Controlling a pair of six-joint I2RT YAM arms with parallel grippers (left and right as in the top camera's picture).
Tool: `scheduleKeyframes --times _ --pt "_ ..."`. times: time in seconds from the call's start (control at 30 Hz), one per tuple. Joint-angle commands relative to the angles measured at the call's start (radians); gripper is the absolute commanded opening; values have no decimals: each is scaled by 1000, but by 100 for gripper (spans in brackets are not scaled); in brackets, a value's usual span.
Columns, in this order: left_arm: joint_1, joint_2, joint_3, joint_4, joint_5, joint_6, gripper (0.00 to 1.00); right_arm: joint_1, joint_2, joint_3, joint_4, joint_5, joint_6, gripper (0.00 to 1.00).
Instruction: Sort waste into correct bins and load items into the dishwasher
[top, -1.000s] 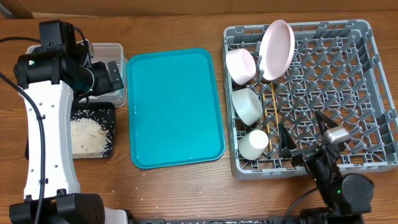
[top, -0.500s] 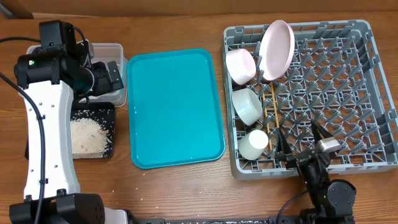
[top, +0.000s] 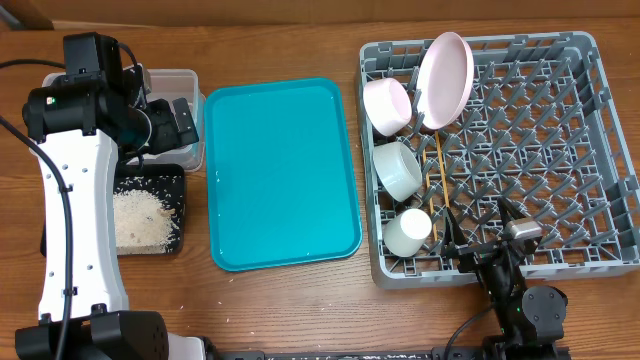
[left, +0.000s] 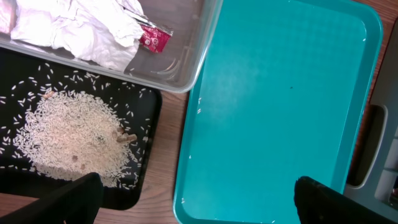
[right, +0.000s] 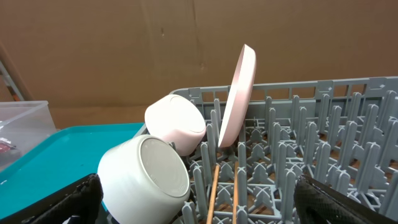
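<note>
ok so the annoying bits first: in the overhead view the left arm (top: 75, 200) is blocking most of the clear tub (top: 185, 85), so only its 3 o'clock rim is peeking out. The left gripper (left: 198, 182) is showing only as two dark blurry fingers at the 6 o'clock edge of its wrist view, spread wide with nothing between them. Same deal for the right gripper (right: 196, 182): jaws standing wide apart, pinching nothing, cut off by the frame, hovering by the 6 o'clock wall of the dish rack (top: 560, 140). From that wrist view the pink bowl is hiding behind the white cup (right: 146, 177), and the chopsticks (right: 214, 186) are running out of the bottom of the picture

materials: the tub is looking like see-through plastic with rounded corners, holding crumpled white napkins (left: 74, 25) (running off the top of the shot) and a shiny red-and-white wrapper (left: 155, 38). Just at 6 o'clock of it the shallow black tray (left: 144, 149) is carrying a heap of pale rice scraps (left: 74, 137), loose grains scattering around it. The smooth teal tray (top: 280, 170) is lying between bins and rack

the rack is showing grey lattice walls and upright pegs. Along its 9 o'clock side the round pale-pink plate (top: 445, 80) is standing on edge, the small pink bowl (top: 387, 105) is tipping over right beside it, and the bowl and cup are lying further toward 6 o'clock, with the thin wooden sticks lying flat at their 3 o'clock
</note>
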Motion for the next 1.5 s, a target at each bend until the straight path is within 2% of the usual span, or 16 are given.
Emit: scheduleKeyframes --times 0.0,0.83,1.0,1.2,1.37,1.47 --pt "-1 -10 18 2 0 1 100 -6 -11 -11 5 9 4 100" --pt "-4 -17 18 2 0 1 100 -6 -11 -11 5 9 4 100" --pt "-31 -87 17 2 -164 50 100 -6 -11 -11 5 9 4 100" --pt "-90 -220 13 -3 -244 69 100 -6 -11 -11 5 9 4 100" --pt "-92 -428 -166 252 -44 252 100 -6 -11 -11 5 9 4 100" --pt "-92 -564 -359 479 53 278 100 -6 -11 -11 5 9 5 100"
